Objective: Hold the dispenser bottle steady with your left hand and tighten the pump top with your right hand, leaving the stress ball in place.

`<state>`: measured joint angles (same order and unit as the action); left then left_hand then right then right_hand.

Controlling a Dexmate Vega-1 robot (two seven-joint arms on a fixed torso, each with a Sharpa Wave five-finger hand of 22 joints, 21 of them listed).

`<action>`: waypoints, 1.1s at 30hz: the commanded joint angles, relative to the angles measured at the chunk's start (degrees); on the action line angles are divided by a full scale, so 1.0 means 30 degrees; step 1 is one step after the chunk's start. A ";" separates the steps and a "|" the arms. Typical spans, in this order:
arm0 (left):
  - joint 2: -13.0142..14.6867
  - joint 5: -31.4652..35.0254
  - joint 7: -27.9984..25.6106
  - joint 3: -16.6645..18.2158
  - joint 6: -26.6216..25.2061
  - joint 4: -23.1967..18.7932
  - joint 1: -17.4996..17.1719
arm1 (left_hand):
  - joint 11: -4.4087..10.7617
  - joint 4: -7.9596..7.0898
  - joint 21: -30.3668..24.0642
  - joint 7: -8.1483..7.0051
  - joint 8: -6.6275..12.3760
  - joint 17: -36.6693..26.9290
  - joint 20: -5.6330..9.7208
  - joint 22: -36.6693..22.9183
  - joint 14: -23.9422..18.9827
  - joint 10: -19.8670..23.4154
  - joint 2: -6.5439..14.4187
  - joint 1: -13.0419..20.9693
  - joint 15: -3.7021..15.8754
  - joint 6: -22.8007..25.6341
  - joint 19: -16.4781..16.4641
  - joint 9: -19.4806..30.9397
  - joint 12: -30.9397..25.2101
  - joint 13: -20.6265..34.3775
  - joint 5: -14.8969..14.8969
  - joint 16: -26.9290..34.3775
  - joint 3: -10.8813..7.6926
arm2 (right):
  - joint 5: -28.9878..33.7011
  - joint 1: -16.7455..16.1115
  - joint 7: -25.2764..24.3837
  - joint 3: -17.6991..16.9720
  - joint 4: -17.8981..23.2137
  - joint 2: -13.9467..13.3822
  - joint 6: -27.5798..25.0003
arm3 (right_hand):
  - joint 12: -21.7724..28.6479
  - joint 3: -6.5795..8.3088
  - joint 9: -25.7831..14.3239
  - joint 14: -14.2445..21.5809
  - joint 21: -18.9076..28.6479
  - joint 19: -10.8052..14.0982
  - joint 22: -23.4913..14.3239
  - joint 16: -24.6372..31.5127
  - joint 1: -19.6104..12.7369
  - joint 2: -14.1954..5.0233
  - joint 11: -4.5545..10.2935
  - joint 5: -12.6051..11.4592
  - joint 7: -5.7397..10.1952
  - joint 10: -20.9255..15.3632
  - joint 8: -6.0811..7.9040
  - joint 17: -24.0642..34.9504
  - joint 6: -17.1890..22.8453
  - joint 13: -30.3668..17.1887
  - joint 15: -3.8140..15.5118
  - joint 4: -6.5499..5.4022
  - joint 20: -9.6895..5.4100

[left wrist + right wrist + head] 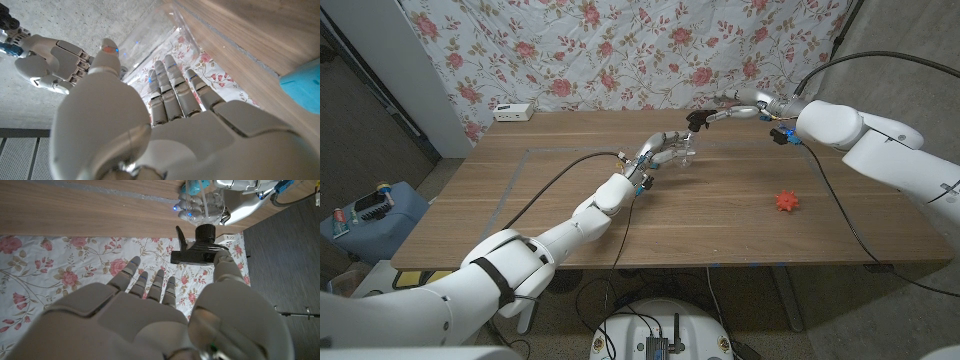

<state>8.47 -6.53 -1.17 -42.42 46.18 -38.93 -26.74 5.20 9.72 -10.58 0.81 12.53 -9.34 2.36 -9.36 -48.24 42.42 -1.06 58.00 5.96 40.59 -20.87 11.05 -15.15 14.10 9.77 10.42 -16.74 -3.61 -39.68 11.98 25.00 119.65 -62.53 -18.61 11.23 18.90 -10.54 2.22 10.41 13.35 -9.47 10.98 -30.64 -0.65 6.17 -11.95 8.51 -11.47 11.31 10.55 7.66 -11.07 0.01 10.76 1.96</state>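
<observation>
The left hand (660, 150) has its pale, jointed fingers (170, 92) wrapped around the clear dispenser bottle (682, 154), a glassy plastic body held above the wooden worktop (740, 215). No label or writing on it can be read. Just above that hand, the right hand (740, 110) reaches in from the far side, its thumb touching the black pump top (200, 247), a ribbed collar with a flat spout; how firmly it grips I cannot tell. The spiky orange stress ball (787, 201) lies well apart from both hands, nearer the right arm. Beyond the left hand, a white power strip (513, 112) sits at the worktop's far edge before a rose-patterned cloth (620, 50).
</observation>
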 commanded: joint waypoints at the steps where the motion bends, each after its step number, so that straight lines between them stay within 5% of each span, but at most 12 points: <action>1: -0.0197 0.0171 -0.0026 -0.0253 0.0369 0.0677 0.0373 | -0.0020 -0.0516 -0.0003 -0.0403 0.0118 -0.0046 0.2412 -0.0024 -0.0285 0.0215 0.0785 -0.0516 0.1538 0.1768 -0.0148 0.0081 0.0038 0.0013 0.0099 0.0047 -0.0604 | 0.1362 0.1164 0.1571 0.0697 0.0435 -0.0154 -0.0733 | 0.0064 0.0269 -0.0123 -0.0035 0.0016 -0.0048 -0.0038 0.0045 -0.0649 0.0026 -0.0007 0.0152 0.0033 -0.0138 0.0178 0.0037 0.0053 -0.0117 -0.0145 0.0052 0.0119; 16: 0.0322 0.0453 -0.0389 -0.0248 -0.0249 -0.0792 -0.0216 | 0.0034 -0.0541 0.0008 -0.0400 0.0089 -0.0041 0.2429 -0.0026 -0.0341 0.0357 0.0719 -0.0656 0.1524 0.1948 -0.0158 0.0080 0.0105 -0.0003 0.0089 0.0028 -0.0603 | 0.2419 0.2044 0.2979 0.1177 0.1111 -0.0088 -0.1620 | 0.0323 0.0806 -0.0267 0.0236 0.0033 -0.0413 -0.0039 0.0222 -0.2962 0.1204 -0.0195 0.0222 -0.0167 -0.0939 0.0831 0.0050 0.1311 -0.0279 0.0020 0.0009 0.0264; 33: -0.0179 0.0558 -0.0362 -0.0410 0.0548 0.0535 0.0245 | 0.0048 -0.0520 0.0011 -0.0453 0.0073 -0.0039 0.2433 -0.0026 -0.0405 0.0525 0.0738 -0.0666 0.1536 0.2132 -0.0173 0.0080 0.0137 0.0002 0.0099 0.0023 -0.0672 | 0.3784 0.3045 0.4101 0.1897 0.1782 0.0212 -0.2950 | 0.0809 0.1200 -0.0359 0.1785 0.0163 -0.0039 -0.0046 0.0611 -0.4260 0.1757 -0.0344 0.0245 -0.0426 -0.2954 0.1490 0.0019 0.3206 -0.0455 0.0898 -0.0282 0.0218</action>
<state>8.89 -5.11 -2.17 -43.29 46.19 -39.91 -27.05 5.23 9.71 -10.58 0.93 12.52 -9.33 2.36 -9.36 -49.06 43.08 -1.10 57.97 6.14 40.85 -20.87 11.05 -14.97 14.09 9.59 10.13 -16.73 5.01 -32.39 21.95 29.27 123.85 -62.45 -24.93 13.37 22.08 -11.34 6.60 10.41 12.51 -9.47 12.53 -42.79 4.73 5.12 -11.35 7.29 -19.48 15.30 10.54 16.27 -12.15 2.11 10.10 2.79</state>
